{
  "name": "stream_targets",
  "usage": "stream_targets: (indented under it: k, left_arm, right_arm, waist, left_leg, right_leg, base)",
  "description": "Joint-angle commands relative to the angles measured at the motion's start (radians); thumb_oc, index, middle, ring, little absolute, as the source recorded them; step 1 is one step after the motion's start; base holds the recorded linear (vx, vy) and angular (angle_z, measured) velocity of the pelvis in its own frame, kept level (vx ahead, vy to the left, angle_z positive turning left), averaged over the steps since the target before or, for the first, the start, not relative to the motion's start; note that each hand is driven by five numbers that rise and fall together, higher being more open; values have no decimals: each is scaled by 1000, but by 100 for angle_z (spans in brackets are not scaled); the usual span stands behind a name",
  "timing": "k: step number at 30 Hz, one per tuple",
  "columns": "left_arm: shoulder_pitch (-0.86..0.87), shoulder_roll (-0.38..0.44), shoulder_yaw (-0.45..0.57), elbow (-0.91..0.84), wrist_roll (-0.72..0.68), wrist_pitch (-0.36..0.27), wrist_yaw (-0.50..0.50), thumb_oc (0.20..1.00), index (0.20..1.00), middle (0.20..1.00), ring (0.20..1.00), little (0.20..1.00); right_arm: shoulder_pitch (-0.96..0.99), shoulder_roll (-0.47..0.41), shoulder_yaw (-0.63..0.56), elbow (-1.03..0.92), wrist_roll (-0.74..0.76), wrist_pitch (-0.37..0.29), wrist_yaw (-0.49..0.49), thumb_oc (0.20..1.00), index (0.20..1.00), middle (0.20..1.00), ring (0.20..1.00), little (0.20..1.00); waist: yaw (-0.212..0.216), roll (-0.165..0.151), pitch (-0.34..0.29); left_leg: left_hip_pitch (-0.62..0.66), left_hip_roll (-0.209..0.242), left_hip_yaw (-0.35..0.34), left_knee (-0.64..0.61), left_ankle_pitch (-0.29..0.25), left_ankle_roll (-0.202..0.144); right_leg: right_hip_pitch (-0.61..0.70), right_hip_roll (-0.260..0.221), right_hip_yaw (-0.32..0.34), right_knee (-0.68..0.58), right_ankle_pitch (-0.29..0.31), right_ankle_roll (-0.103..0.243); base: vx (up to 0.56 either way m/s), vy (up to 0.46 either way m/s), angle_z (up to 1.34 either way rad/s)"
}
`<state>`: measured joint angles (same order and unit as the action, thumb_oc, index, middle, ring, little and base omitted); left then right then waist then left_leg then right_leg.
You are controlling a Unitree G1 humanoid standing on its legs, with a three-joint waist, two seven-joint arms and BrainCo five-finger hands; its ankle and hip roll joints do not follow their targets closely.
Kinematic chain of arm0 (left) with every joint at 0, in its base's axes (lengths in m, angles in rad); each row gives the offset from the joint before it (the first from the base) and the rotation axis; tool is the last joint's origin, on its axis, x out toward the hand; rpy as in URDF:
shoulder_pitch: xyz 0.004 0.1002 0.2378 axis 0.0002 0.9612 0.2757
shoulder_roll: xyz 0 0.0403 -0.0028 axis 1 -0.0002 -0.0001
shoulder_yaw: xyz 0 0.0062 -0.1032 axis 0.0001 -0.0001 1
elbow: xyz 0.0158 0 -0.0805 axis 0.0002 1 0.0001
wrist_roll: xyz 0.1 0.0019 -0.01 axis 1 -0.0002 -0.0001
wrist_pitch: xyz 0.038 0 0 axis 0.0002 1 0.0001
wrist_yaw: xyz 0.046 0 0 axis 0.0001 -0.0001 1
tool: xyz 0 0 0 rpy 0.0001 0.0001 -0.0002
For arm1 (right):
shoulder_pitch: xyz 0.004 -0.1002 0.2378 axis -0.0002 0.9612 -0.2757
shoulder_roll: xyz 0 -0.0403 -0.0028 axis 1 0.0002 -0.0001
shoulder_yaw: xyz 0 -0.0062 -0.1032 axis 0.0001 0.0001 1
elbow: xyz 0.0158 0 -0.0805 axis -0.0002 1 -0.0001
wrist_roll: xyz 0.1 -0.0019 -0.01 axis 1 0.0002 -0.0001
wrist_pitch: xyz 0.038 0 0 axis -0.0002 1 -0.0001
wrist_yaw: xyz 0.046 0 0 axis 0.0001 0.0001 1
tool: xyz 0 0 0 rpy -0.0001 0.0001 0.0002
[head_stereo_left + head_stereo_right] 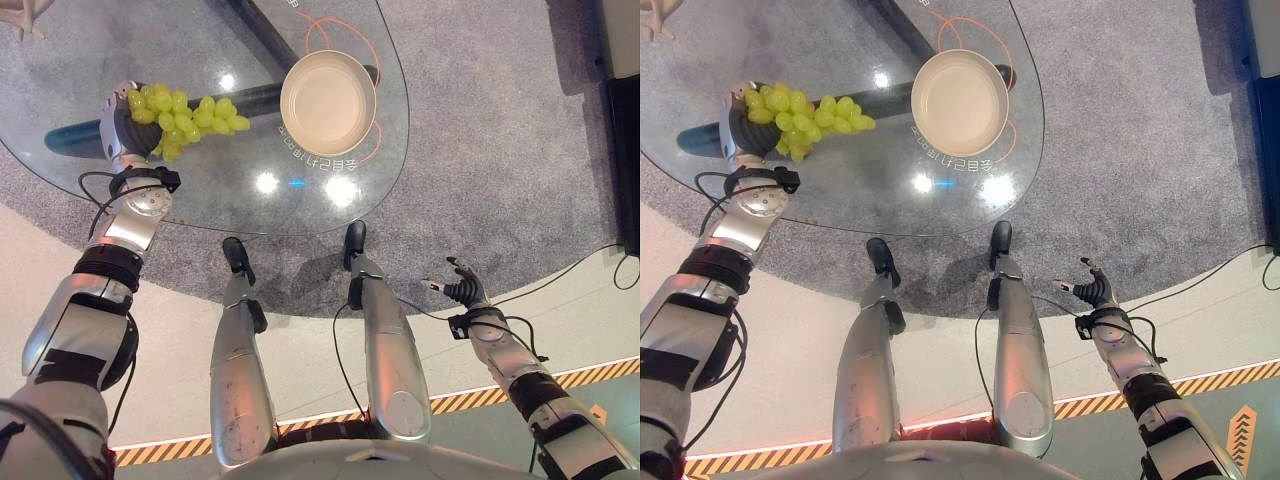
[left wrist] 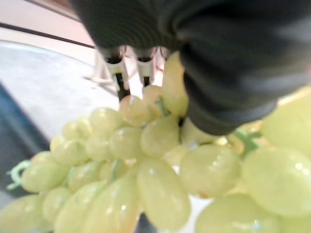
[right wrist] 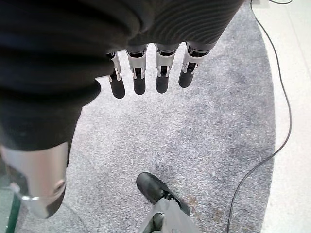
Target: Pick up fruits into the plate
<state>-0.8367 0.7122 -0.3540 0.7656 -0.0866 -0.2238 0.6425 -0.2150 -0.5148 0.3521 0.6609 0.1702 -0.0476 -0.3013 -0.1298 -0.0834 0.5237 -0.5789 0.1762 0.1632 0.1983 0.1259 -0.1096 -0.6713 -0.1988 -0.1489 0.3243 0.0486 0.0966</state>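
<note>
Over the left side of the glass bench, the robot's left hand grasps a bunch of green grapes, its fingers curled into the cluster, which hangs out from the hand toward the plate. Near the bunch on its right, the cream plate sits on the bench inside an orange ring marking and holds no fruit. Well apart at the lower right, the right hand hangs over the grey carpet off the bench, fingers straight and released.
</note>
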Motion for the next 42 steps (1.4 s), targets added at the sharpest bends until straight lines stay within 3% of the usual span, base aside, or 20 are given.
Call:
stream_targets:
  k: [1, 8, 11, 18, 25, 29, 33, 42]
  left_arm:
    - [-6, 2, 91, -87, -57, -120, 46, 200, 200, 200, 200, 200]
    - [86, -24, 148, -256, -51, -158, -16, 200, 200, 200, 200, 200]
    - [167, -34, 179, -355, -57, -165, -75, 200, 200, 200, 200, 200]
    - [357, -82, 198, -523, -59, -154, -190, 200, 200, 200, 200, 200]
    - [482, -143, 176, -593, -53, -133, -309, 200, 200, 200, 200, 200]
    - [497, -162, 153, -594, -11, -88, -354, 200, 200, 200, 200, 200]
    - [504, -144, 140, -608, 30, -48, -383, 200, 200, 200, 200, 200]
    - [489, -162, 88, -617, 48, 7, -387, 200, 200, 200, 200, 200]
  right_arm:
    - [92, 0, -26, -42, -18, -42, -17, 1000, 1000, 1000, 1000, 1000]
    - [129, 17, -52, -192, -18, -131, 38, 1000, 1000, 1000, 1000, 1000]
    - [133, 25, -76, -268, 5, -179, 111, 1000, 1000, 1000, 1000, 1000]
    - [143, 49, -95, -444, 18, -251, 287, 1000, 1000, 1000, 1000, 1000]
    - [56, 18, -99, -602, 32, -214, 409, 1000, 1000, 1000, 1000, 1000]
    - [-54, 22, -74, -647, 17, -106, 437, 1000, 1000, 1000, 1000, 1000]
    - [-114, 5, -47, -708, 12, -5, 462, 1000, 1000, 1000, 1000, 1000]
    - [-218, 38, 37, -782, 47, 81, 482, 1000, 1000, 1000, 1000, 1000]
  waist:
    - [3, 5, -4]
    - [17, 19, -4]
    - [26, 31, -11]
    - [44, 52, -156]
    - [84, 64, -296]
    - [108, 66, -355]
    - [117, 68, -388]
    - [127, 71, -425]
  left_leg:
    - [-10, -86, 53, 91, -148, 24]
    - [145, -87, 55, 60, -157, 27]
    - [247, -83, 52, 18, -152, 24]
    - [402, -75, 42, -86, -129, 9]
    - [532, -49, 33, -164, -110, -2]
    - [581, -34, 30, -179, -109, -8]
    - [615, -29, 28, -194, -111, -9]
    - [677, -16, 42, -222, -113, -12]
  right_leg:
    - [64, 58, -46, -32, -61, -3]
    - [216, 45, -62, -41, -89, 3]
    - [317, 35, -63, -74, -88, 12]
    - [495, 18, -77, -195, -68, 22]
    - [643, 6, -105, -268, -53, 33]
    - [701, 2, -126, -287, -53, 33]
    - [738, 4, -130, -302, -55, 32]
    - [793, 2, -140, -332, -51, 37]
  base:
    - [0, 0, 0]
    - [0, 0, 0]
    - [50, 16, 4]
    - [120, 0, 3]
    - [137, -33, 4]
    - [101, -38, 5]
    - [38, -18, 1]
    - [2, -1, 0]
